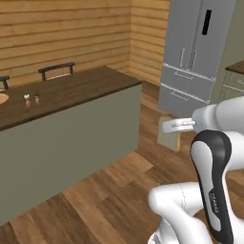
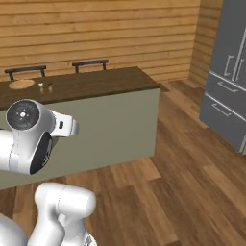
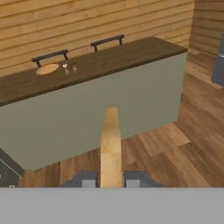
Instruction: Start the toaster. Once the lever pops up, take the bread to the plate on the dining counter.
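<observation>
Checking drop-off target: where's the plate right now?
The plate sits near the left end of the dining counter in the hand view, just left of the shakers, in front of a stool.

The bread (image 3: 110, 148) is showing pale tan with a slightly darker crust edge. The worktop (image 3: 109, 59) is looking dark brown with wood grain over a flat grey-green base, and the plate (image 3: 47, 69) on it is glowing tan-orange. Stools (image 2: 90, 64) are sitting black, the fridge (image 1: 195, 52) is reading steel grey, and the walls are running in honey planks.
</observation>
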### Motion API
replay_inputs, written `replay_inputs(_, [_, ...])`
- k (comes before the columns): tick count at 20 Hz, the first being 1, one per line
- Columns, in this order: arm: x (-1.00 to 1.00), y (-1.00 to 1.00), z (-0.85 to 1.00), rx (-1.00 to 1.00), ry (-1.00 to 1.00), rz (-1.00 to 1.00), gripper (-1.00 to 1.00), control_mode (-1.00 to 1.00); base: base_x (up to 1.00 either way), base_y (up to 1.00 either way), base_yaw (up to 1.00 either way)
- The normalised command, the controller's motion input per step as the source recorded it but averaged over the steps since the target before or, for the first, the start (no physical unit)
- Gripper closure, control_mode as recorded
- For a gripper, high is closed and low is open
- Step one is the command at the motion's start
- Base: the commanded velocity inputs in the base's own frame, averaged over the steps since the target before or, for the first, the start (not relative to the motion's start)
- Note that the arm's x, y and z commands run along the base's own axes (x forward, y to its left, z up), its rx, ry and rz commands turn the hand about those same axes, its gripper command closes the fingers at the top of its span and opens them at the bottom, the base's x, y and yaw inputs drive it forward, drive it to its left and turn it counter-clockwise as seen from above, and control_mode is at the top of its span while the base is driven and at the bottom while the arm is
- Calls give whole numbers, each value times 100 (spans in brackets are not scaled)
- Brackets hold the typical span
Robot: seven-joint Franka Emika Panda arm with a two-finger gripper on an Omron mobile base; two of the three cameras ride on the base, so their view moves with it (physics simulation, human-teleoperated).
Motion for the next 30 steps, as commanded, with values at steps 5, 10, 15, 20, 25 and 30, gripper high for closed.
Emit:
replay_inputs(5, [0, 0, 0, 0, 0, 0, 100, 100, 55, -100, 6])
replay_inputs(10, [0, 0, 0, 0, 0, 0, 100, 100, 56, -100, 6])
replay_inputs(15, [0, 0, 0, 0, 0, 0, 100, 100, 51, -100, 5])
replay_inputs(20, [0, 0, 0, 0, 0, 0, 100, 100, 55, -100, 7])
replay_inputs(25, [0, 0, 0, 0, 0, 0, 100, 100, 74, -94, 12])
replay_inputs(30, [0, 0, 0, 0, 0, 0, 100, 100, 100, -62, 23])
